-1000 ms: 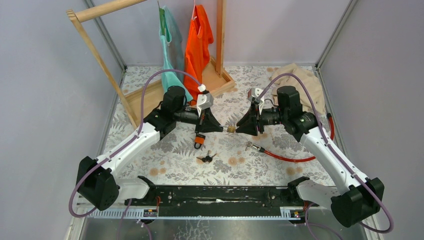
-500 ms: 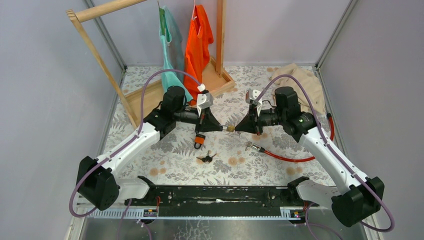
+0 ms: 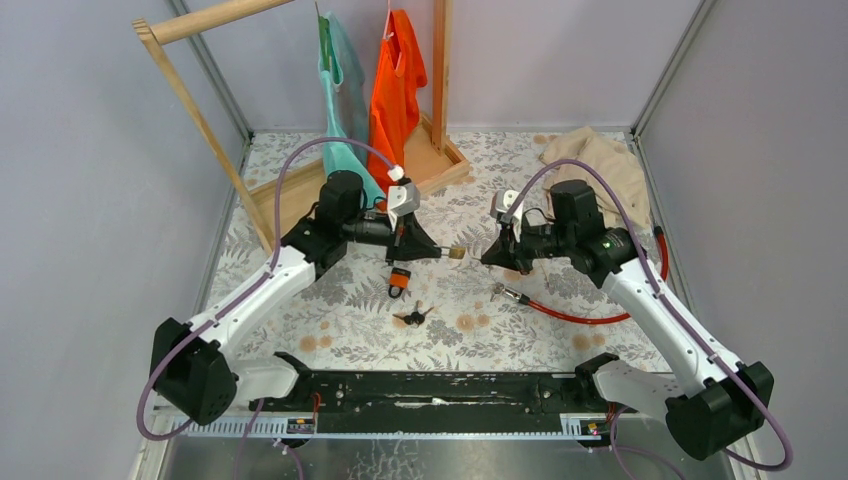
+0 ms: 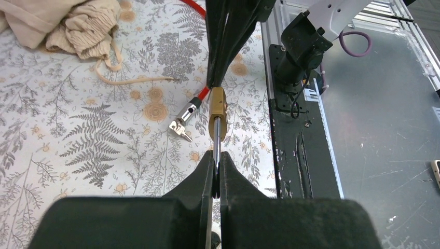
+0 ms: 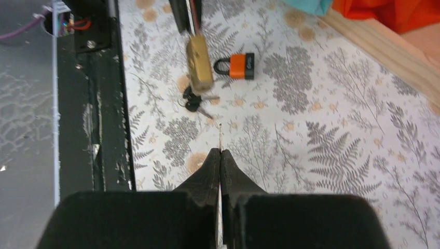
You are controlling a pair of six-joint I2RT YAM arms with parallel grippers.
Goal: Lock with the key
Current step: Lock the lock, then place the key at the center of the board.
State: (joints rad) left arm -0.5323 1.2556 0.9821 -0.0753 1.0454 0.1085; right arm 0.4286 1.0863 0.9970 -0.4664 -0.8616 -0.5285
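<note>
Right wrist: key (image 5: 220,139) mostly hidden within right claw (image 5: 220,153).

Open gap between brass padlock (image 3: 456,252) and right gripper (image 3: 486,259); orange padlock (image 3: 399,281), keys (image 3: 412,317) probably lie lower.

I work in a robot lab cell: plain grey walls (image 3: 80,150) box in my fern-patterned bench (image 3: 330,300), a black mounting rail (image 3: 430,385) along its near edge, a wooden clothes rack (image 3: 197,120) behind.

Both arms reach inward, left pincer (image 3: 441,253) and right pincer (image 3: 487,258) pressed shut, tips facing, slightly apart.
</note>
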